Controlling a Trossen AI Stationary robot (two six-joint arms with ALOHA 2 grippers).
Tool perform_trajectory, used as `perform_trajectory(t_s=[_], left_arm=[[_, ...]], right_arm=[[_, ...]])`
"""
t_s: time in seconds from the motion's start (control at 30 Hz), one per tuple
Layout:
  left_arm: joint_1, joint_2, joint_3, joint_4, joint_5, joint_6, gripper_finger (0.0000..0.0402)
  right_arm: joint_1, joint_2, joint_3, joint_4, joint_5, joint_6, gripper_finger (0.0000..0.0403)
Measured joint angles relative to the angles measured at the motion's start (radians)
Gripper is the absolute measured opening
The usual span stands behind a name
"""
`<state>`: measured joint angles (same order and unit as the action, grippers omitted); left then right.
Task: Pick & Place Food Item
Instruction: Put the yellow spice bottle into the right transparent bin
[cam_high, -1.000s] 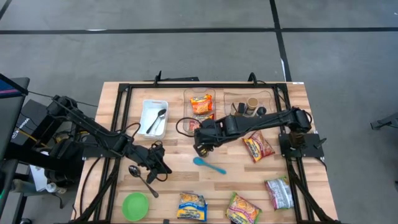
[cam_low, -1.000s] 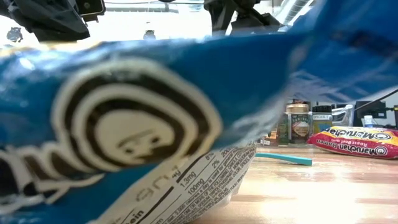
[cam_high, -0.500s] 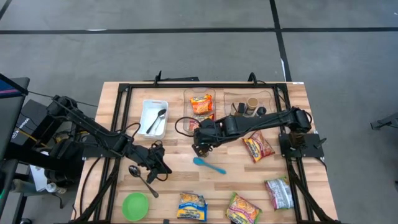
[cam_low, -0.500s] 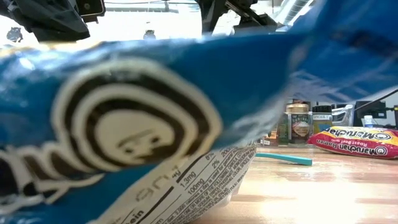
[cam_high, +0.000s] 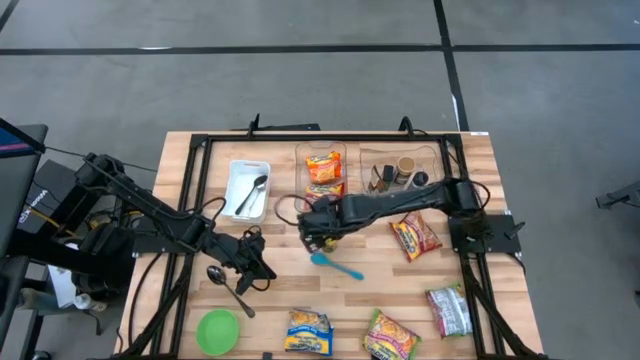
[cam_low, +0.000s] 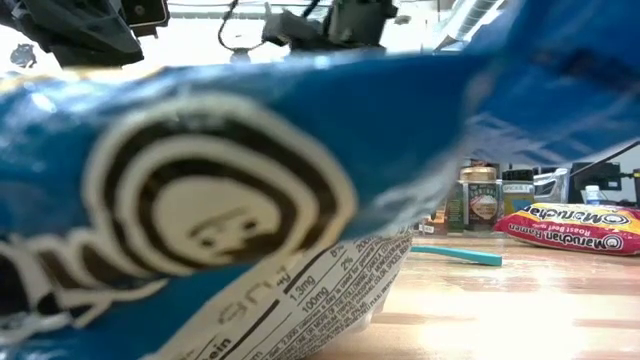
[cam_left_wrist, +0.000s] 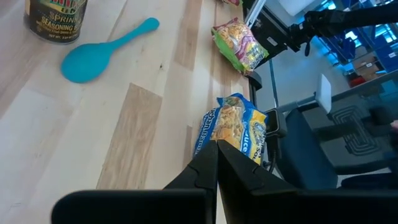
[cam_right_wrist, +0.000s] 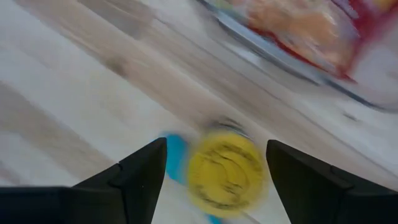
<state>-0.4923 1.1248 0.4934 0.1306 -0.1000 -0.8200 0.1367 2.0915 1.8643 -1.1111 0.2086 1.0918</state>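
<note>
A seasoning can with a yellow lid (cam_right_wrist: 225, 174) stands upright on the wooden table beside the bowl of a blue spoon (cam_high: 337, 265); the left wrist view shows its side (cam_left_wrist: 56, 17). My right gripper (cam_right_wrist: 216, 146) hangs open just above it, pointing steeply down, one finger on either side of the lid and apart from it. In the high view this gripper (cam_high: 318, 236) hides part of the can. My left gripper (cam_high: 252, 263) waits shut at the table's left, above a metal spoon (cam_high: 228, 285). Noodle packets lie about: blue (cam_high: 308, 332), green (cam_high: 390, 337), red (cam_high: 415, 236).
An orange packet lies in a clear tray (cam_high: 323, 167) right behind the right gripper, with jars (cam_high: 395, 172) in the tray beside it. A white tray (cam_high: 248, 190) holds a spoon. A green bowl (cam_high: 217, 331) and a pink packet (cam_high: 449, 310) lie near the front. A blue packet (cam_low: 250, 200) fills the low view.
My right gripper has come down and gone a little toward the table's left edge, ending over the seasoning can. The can, the spoon and the packets have stayed where they were.
</note>
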Motion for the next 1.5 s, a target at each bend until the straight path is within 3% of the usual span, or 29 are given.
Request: perform_trajectory(t_s=[1.5], left_arm=[[0.0,0.0,0.0,-0.003,0.003,0.0,0.0]], right_arm=[[-0.002,0.014,-0.004,-0.01,-0.025,-0.055,0.0269]])
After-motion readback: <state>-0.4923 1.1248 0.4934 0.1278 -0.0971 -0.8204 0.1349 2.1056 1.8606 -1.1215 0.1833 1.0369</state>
